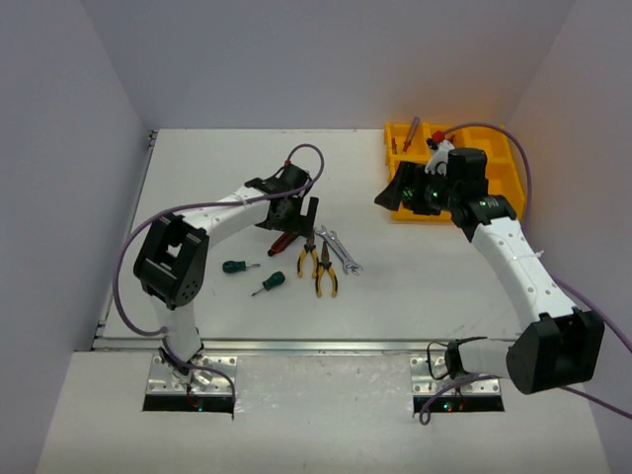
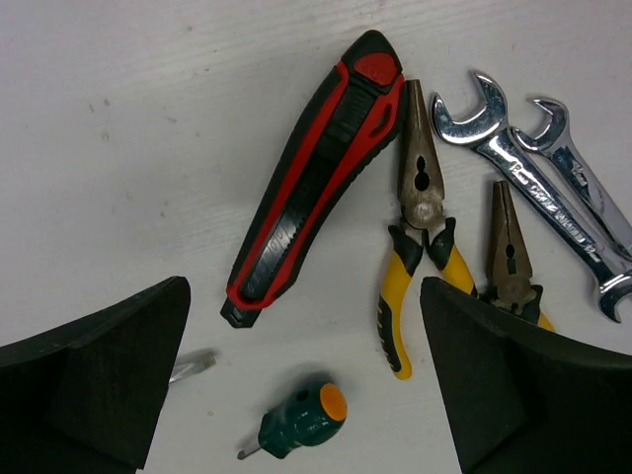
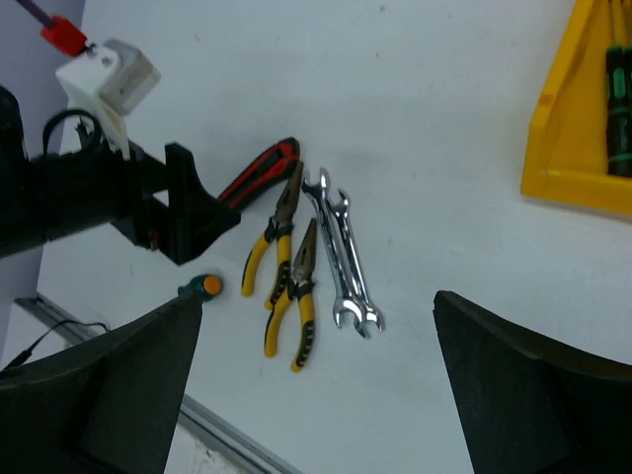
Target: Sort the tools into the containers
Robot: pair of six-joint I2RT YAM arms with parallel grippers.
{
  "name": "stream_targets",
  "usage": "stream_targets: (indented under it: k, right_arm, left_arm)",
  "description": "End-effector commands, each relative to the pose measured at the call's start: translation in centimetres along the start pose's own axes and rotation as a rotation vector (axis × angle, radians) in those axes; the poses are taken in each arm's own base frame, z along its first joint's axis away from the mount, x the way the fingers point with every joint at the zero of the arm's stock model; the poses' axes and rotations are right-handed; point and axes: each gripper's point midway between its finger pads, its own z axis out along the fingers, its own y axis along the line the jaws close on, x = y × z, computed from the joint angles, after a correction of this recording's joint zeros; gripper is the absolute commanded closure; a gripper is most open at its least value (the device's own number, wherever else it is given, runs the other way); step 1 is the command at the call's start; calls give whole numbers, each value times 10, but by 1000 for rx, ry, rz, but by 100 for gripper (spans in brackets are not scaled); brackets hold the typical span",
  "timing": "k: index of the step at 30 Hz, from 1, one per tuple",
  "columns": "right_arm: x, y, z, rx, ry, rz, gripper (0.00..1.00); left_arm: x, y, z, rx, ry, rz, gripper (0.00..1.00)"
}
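My left gripper [image 1: 294, 225] hangs open just above the tools lying mid-table. Its wrist view shows a red-black cutter [image 2: 316, 178], two yellow-black pliers [image 2: 420, 227] [image 2: 512, 257], two silver wrenches [image 2: 533, 188] and a stubby green screwdriver [image 2: 301, 420] between the fingers, untouched. A second green screwdriver [image 1: 239, 267] lies further left. My right gripper [image 1: 393, 197] is open and empty at the left edge of the yellow tray [image 1: 504, 163]. A blue-red screwdriver [image 1: 410, 133] and a black-green one [image 3: 617, 109] lie in the tray's compartments.
The tray stands at the back right against the wall. Purple cables loop off both arms. A metal rail [image 1: 316, 346] runs along the table's near edge. White walls close in the left, back and right sides.
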Motion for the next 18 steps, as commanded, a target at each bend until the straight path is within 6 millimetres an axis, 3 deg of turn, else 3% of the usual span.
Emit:
stream_targets:
  k: [1,7,12,16,18]
  right_arm:
    - [15,16,-17,-130,-23,-4,1]
    - [24,29,-33,-191,-33,-32,1]
    - [28,33,-33,-224,-34,-29,1]
    - [29,35,-31,-242,-35,-21,1]
    - [30,37,-31,-256,-30,-17,1]
  left_arm:
    - [-19,-1,16,30,16,113,0]
    - [-6,15,43,96,123,102,0]
    - [10,23,59,98,192,76,3]
    - [23,29,74,42,232,46,22]
    - [26,30,79,26,237,31,39]
